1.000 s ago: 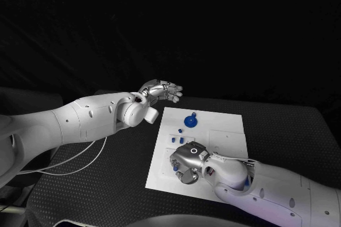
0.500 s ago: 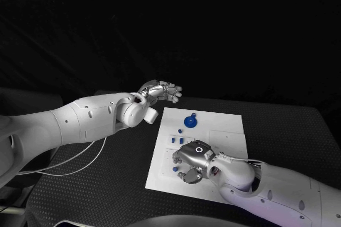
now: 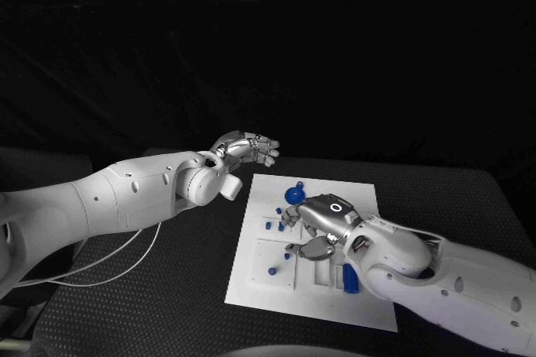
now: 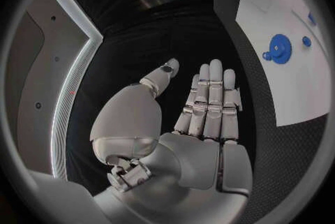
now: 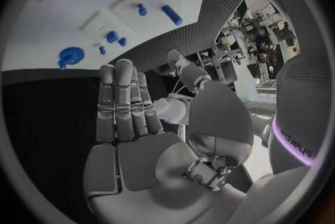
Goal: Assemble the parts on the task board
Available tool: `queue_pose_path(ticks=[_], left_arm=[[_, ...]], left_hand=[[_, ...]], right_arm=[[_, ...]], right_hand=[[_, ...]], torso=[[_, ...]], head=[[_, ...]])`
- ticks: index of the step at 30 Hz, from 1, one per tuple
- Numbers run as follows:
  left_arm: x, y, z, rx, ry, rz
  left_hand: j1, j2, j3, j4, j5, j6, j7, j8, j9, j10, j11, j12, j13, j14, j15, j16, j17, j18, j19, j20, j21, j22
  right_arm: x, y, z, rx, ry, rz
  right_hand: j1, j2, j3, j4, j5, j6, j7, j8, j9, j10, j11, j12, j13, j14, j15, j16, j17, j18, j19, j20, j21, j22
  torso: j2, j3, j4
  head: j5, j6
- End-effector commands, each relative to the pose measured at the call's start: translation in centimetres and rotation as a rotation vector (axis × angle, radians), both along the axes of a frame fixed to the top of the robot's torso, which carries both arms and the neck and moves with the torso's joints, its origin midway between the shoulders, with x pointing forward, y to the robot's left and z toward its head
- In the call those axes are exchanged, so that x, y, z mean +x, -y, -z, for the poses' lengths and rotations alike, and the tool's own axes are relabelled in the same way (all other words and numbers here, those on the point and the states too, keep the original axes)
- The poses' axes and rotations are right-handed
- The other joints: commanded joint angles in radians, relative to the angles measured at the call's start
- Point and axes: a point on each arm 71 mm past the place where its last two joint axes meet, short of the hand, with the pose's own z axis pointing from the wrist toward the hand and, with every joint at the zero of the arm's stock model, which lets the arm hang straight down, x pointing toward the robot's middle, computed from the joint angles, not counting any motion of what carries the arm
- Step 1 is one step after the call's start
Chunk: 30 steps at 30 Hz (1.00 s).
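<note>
Cylinder: blue cylinder (image 3: 349, 278) is seen lying on the near part of the task board (image 3: 359, 196), just beside the R forearm. 1 s ago this spot was covered by the R hand, so it is now uncovered. Whether it is seated in a slot can't be told.
Near peg: small blue peg (image 3: 272, 271) is seen at the board's near-left area, apart from the cylinder.
R hand: right hand (image 3: 318, 229) has been moved from the near part of the board to over its middle. In the R wrist view its fingers (image 5: 124, 102) are held out straight with nothing gripped, so it is empty and spread.
Mid parts: blue pieces (image 3: 269, 225) are seen just left of the R hand; contact can't be told.
Gear: round blue gear (image 3: 296, 193) is seen at the far-left part of the board, beyond the R hand.
L hand: left hand (image 3: 248, 148) is kept off the board past its far-left corner, as before. Fingers are out flat and nothing is held.
Meaning: near-side work is judged finished or dropped. The R hand is probably being pulled back toward the board's right edge next. Most parts are judged unassembled.
</note>
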Motion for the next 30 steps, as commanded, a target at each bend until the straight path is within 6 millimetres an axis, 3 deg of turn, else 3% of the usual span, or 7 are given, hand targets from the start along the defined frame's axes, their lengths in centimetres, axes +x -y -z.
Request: queue_pose_path(ticks=[1, 3, 5, 10, 13, 18, 30], left_arm=[[0.0, 0.0, -0.1, -0.009, 0.006, 0.01], [0.0, -0.2, -0.1, -0.008, 0.006, 0.007], [0.0, -0.3, -0.1, -0.006, 0.005, 0.003], [0.1, -0.5, 0.1, -0.004, 0.003, 0.0], [0.1, -0.5, 0.4, -0.003, -0.002, -0.001], [-0.1, -0.5, 0.9, -0.002, -0.01, -0.002], [-0.2, -0.4, 1.4, -0.002, -0.017, -0.002]], left_hand=[[-0.008, -0.004, 0.0, 0.003, 0.001, -0.008, 0.0, -0.002, -0.001, -0.008, -0.001, -0.001, -0.001, 0.002, 0.003, -0.004, 0.001, 0.008, 0.003, 0.005, -0.006, 0.002], [-0.008, -0.004, 0.0, 0.003, 0.001, -0.008, -0.001, -0.002, -0.001, -0.008, -0.001, -0.001, -0.001, 0.002, 0.003, -0.005, 0.002, 0.008, 0.003, 0.005, -0.006, 0.002], [-0.008, -0.005, 0.0, 0.003, 0.001, -0.008, -0.001, -0.002, -0.001, -0.007, -0.001, -0.001, -0.001, 0.002, 0.003, -0.005, 0.002, 0.009, 0.003, 0.005, -0.006, 0.002], [-0.008, -0.005, 0.0, 0.003, 0.0, -0.007, -0.001, -0.001, -0.001, -0.007, -0.001, 0.0, -0.001, 0.002, 0.003, -0.005, 0.003, 0.009, 0.003, 0.005, -0.006, 0.003], [-0.008, -0.005, 0.0, 0.003, 0.0, -0.007, -0.001, -0.001, -0.001, -0.007, -0.001, 0.0, -0.001, 0.002, 0.003, -0.006, 0.003, 0.009, 0.003, 0.005, -0.006, 0.003], [-0.008, -0.005, 0.0, 0.004, 0.0, -0.007, -0.001, -0.001, -0.001, -0.007, -0.001, 0.0, -0.001, 0.002, 0.003, -0.006, 0.004, 0.009, 0.003, 0.005, -0.006, 0.003], [-0.008, -0.005, 0.0, 0.004, 0.0, -0.006, -0.001, -0.001, -0.001, -0.006, -0.001, 0.0, -0.001, 0.003, 0.003, -0.006, 0.005, 0.008, 0.003, 0.005, -0.006, 0.003]], right_arm=[[1.7, 2.4, -1.1, 0.101, -0.174, 0.107], [2.9, 4.5, -1.8, 0.122, -0.263, 0.183], [3.4, 6.0, -2.0, 0.101, -0.324, 0.23], [4.0, 9.3, -2.0, 0.104, -0.485, 0.345], [3.8, 10.5, -1.4, 0.104, -0.554, 0.399], [2.6, 12.8, 0.5, -0.05, -0.683, 0.489], [-0.7, 15.4, 4.0, -0.223, -0.865, 0.607]], right_hand=[[0.025, 0.002, 0.026, 0.015, -0.002, 0.008, -0.006, 0.009, 0.004, 0.033, -0.013, 0.022, 0.006, 0.014, -0.007, 0.009, 0.003, 0.029, 0.016, -0.008, 0.007, 0.0], [0.022, 0.001, 0.025, 0.031, -0.002, 0.016, -0.01, 0.016, 0.008, 0.065, -0.024, 0.048, 0.017, 0.017, -0.017, 0.014, 0.005, 0.029, 0.02, -0.009, 0.011, 0.004], [0.022, 0.01, 0.011, 0.056, -0.001, 0.04, -0.023, 0.033, 0.019, 0.164, -0.063, 0.144, 0.071, 0.035, -0.049, 0.049, 0.024, 0.029, 0.042, -0.017, 0.04, 0.02], [-0.023, 0.041, -0.082, 0.109, 0.006, 0.046, -0.044, 0.048, 0.054, 0.088, -0.102, 0.491, 0.351, 0.06, -0.084, 0.197, 0.097, 0.029, 0.068, -0.051, 0.149, 0.025], [-0.02, 0.04, -0.084, 0.111, -0.001, 0.047, -0.057, 0.047, 0.066, 0.054, -0.105, 0.642, 0.478, 0.079, -0.105, 0.286, 0.147, 0.029, 0.087, -0.071, 0.201, 0.025], [-0.046, 0.045, -0.078, 0.134, 0.011, 0.043, -0.072, 0.04, 0.08, 0.008, -0.117, 0.877, 0.678, 0.091, -0.106, 0.406, 0.228, 0.029, 0.113, -0.095, 0.254, 0.021], [-0.181, 0.083, -0.076, 0.223, -0.001, 0.055, -0.073, 0.048, 0.117, -0.026, -0.126, 1.055, 0.847, 0.09, -0.116, 0.476, 0.288, 0.029, 0.145, -0.129, 0.299, 0.02]], torso=[[0.0, -0.0001, -0.0014], [-0.001, 0.0, -0.0011], [-0.002, -0.0005, -0.0026], [-0.004, -0.0008, -0.0087], [-0.007, 0.0003, -0.0114], [-0.012, 0.0026, -0.0148], [-0.021, 0.0006, -0.0225]], head=[[-0.017, 0.012], [-0.029, 0.018], [-0.041, 0.024], [-0.057, 0.041], [-0.064, 0.041], [-0.071, 0.036], [-0.081, 0.019]])
